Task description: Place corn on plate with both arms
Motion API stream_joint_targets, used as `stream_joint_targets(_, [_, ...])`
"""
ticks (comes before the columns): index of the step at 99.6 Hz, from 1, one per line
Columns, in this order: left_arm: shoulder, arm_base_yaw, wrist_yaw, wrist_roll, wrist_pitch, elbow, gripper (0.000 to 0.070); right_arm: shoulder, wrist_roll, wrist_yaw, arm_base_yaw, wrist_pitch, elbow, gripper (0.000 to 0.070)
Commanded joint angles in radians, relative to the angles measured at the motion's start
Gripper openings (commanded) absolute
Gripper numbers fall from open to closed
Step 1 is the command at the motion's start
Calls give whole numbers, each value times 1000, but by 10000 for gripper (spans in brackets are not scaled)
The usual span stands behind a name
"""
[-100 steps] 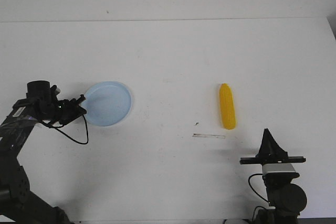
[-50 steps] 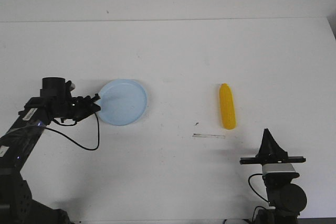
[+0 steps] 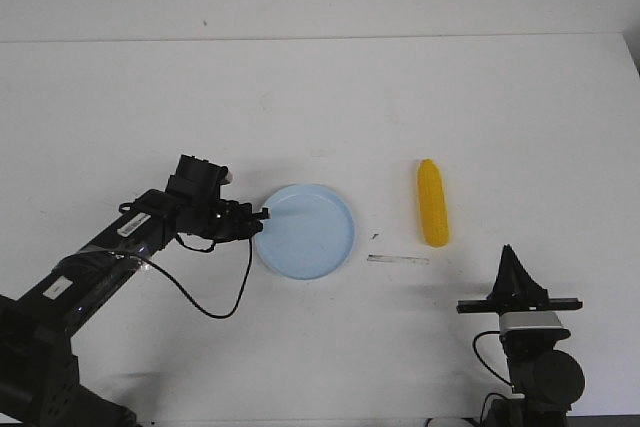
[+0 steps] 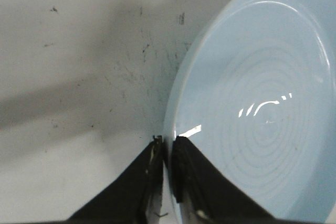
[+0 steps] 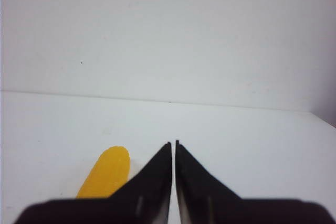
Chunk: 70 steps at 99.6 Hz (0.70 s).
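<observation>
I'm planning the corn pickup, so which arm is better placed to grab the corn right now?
The right gripper. It is empty, shut, and sits just near-side of the corn. The left gripper is busy, shut on the plate rim, across the plate from the corn.

One pale blue plate [image 3: 305, 232] and one yellow corn [image 3: 433, 203] lie on one white table [image 3: 330, 107]. Two black robot arms are present, the left arm [image 3: 110, 257] and the right arm [image 3: 525, 332].
</observation>
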Motion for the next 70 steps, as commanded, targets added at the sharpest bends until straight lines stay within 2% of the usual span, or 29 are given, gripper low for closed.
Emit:
stream_joint_targets(1, [23,-8,-4,-5,10,14,25,2,-1,0,0,10,-1,14])
stream_joint_targets(12, [28,-13,-8,-5,11,14,168,2,-1,0,0,10,-1,14])
stream_joint_targets(26, [24,-13,-8,-4,10,14,254,2,-1,0,0,10,-1,14])
stream_joint_targets(45, [-63,-8,-11,33,13,14,252,2,-1,0,0,10,-1,14])
stream_joint_targets(59, [-175,39,-11,81,36,14,245,2,-1,0,0,10,-1,14])
stream_joint_targets(70, [-269,90,-53,135,84,-5,215,2,-1,0,0,10,-1,14])
